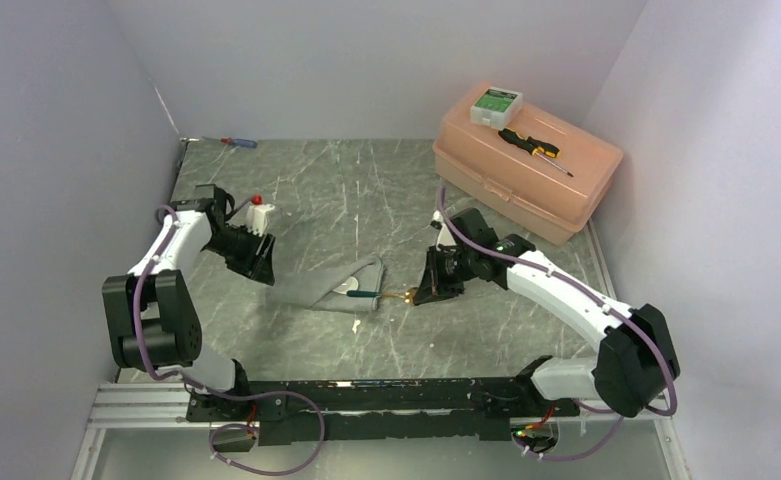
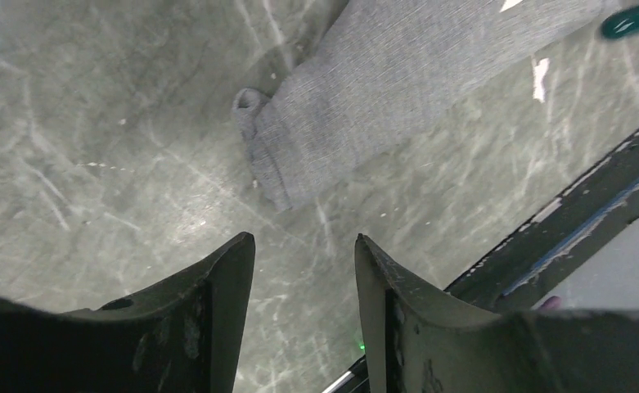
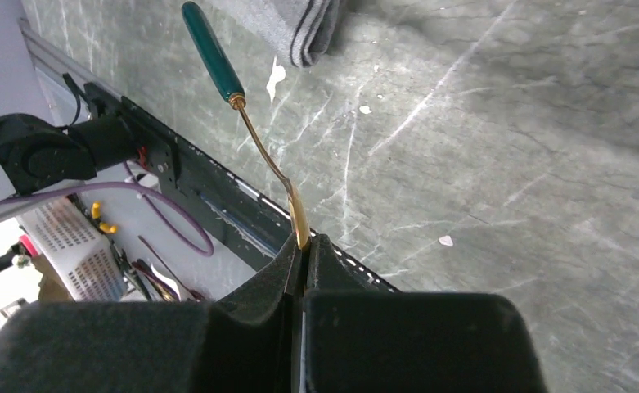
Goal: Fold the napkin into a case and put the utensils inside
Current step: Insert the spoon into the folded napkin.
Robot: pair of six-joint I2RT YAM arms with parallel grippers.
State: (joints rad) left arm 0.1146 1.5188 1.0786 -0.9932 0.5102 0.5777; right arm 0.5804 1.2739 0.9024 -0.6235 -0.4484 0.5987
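The grey napkin [image 1: 331,288] lies folded into a long strip mid-table; its rolled end [image 2: 254,123] shows in the left wrist view. A white spoon [image 1: 349,287] peeks out of the fold. My right gripper [image 1: 428,290] is shut on the bowl end of the gold spoon [image 3: 271,160]. The spoon's dark green handle [image 3: 212,49] points at the napkin's open end [image 3: 303,29], its tip above the cloth. My left gripper [image 2: 303,241] hangs open and empty over bare table left of the napkin, a short way from the rolled end.
A peach toolbox [image 1: 526,165] stands at the back right, carrying a white box [image 1: 496,103] and a black-and-yellow screwdriver [image 1: 534,148]. A red-and-blue screwdriver [image 1: 238,142] lies at the back left. The black base rail [image 1: 366,392] runs along the near edge.
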